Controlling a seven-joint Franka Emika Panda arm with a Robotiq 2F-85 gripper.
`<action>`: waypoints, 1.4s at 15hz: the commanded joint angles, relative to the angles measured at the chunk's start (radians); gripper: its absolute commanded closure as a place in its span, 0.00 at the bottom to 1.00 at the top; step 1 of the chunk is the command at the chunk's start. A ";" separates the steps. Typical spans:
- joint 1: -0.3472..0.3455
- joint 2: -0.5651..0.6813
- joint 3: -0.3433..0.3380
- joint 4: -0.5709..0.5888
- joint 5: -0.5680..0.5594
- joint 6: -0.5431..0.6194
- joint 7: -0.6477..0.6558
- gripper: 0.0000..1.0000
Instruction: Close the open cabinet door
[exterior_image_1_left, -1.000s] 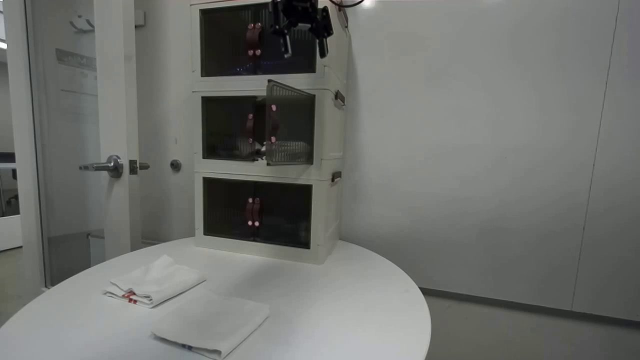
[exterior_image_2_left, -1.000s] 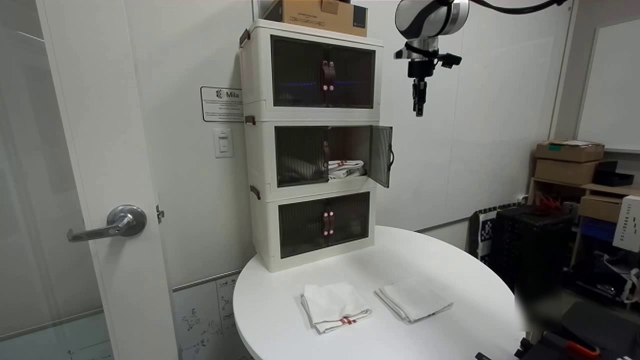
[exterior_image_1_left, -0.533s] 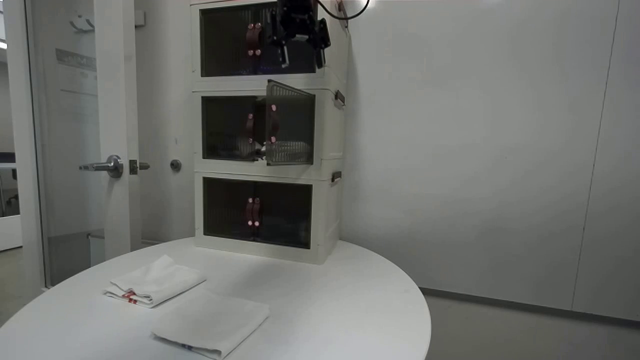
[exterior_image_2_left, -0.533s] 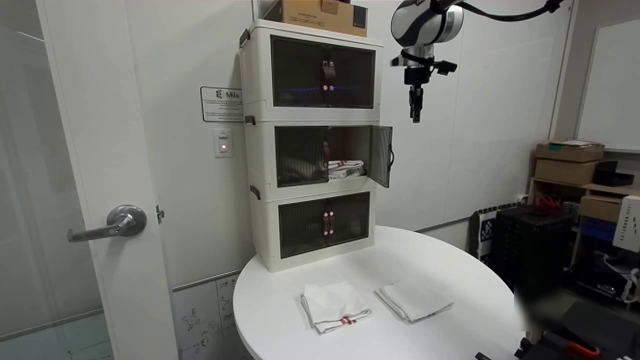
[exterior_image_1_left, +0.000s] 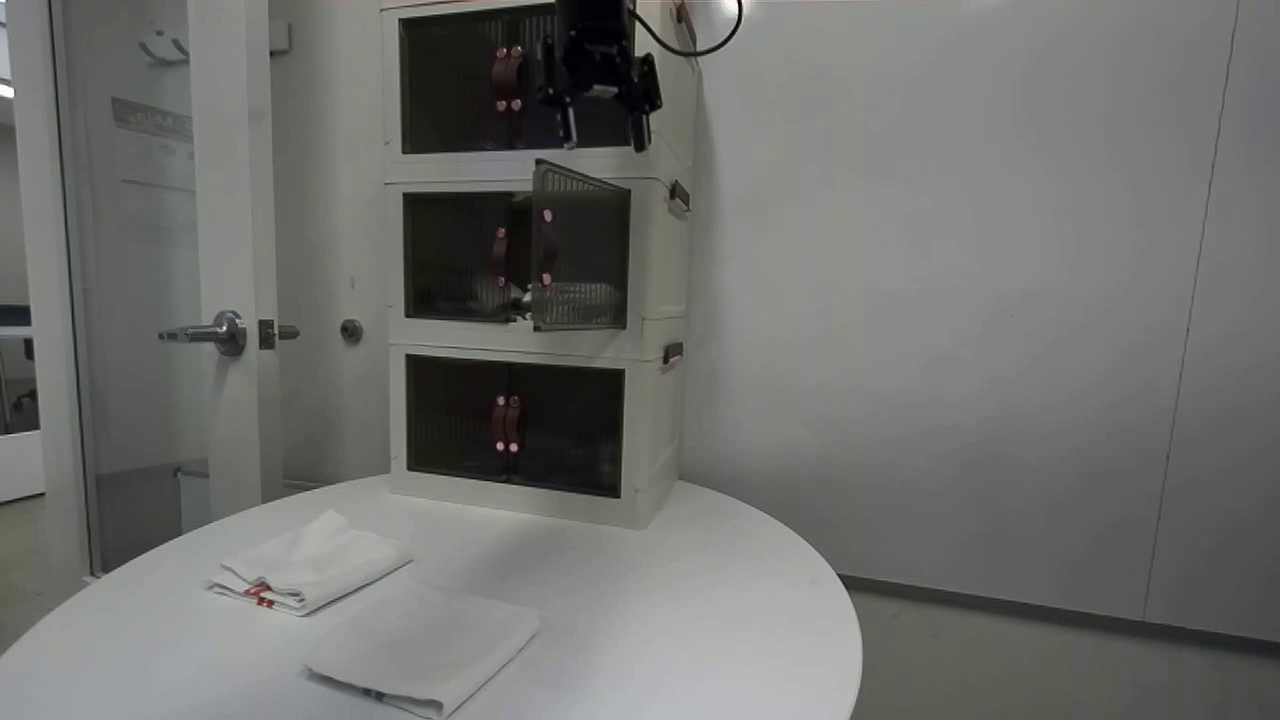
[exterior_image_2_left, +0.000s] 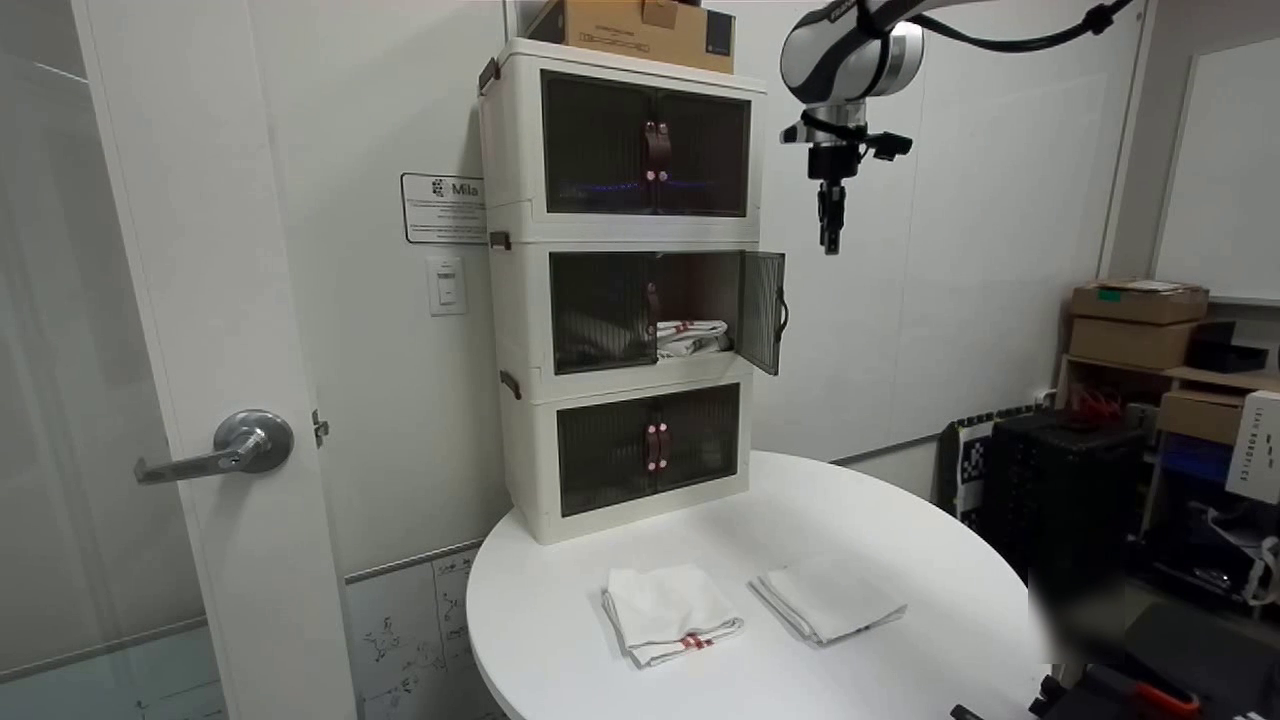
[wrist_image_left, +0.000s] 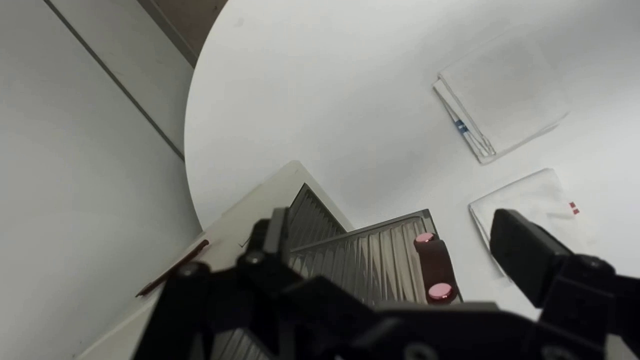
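The cabinet door (exterior_image_1_left: 585, 240) is a dark tinted ribbed panel on the middle tier of the white three-tier cabinet (exterior_image_1_left: 657, 270). It stands swung outward in both exterior views, also here (exterior_image_2_left: 762, 312), with a dark strap handle (exterior_image_2_left: 782, 312) near its free edge. In the wrist view the door (wrist_image_left: 370, 255) and its pink-studded handle (wrist_image_left: 436, 265) lie below the jaws, partly hidden by them. My gripper (exterior_image_1_left: 604, 143) is open and empty. It points down, higher than the door and apart from it, as an exterior view shows (exterior_image_2_left: 831, 240). The wrist view shows its fingers (wrist_image_left: 390, 225) wide apart.
Two folded white cloths (exterior_image_2_left: 675, 610) (exterior_image_2_left: 830, 600) lie on the round white table (exterior_image_2_left: 560, 660). More folded cloth (exterior_image_2_left: 692, 338) sits inside the middle tier. A cardboard box (exterior_image_2_left: 640, 35) tops the cabinet. A white wall (exterior_image_1_left: 950, 300) stands behind. The glass room door (exterior_image_1_left: 230, 200) is beside.
My gripper has moved down, and slightly toward the cabinet, staying open. The cabinet door has not moved.
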 joint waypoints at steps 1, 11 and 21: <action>-0.026 0.091 0.023 0.047 0.045 0.040 -0.047 0.00; -0.005 0.276 0.118 0.187 0.082 0.209 -0.030 0.00; -0.001 0.376 0.170 0.332 0.254 0.280 0.348 0.00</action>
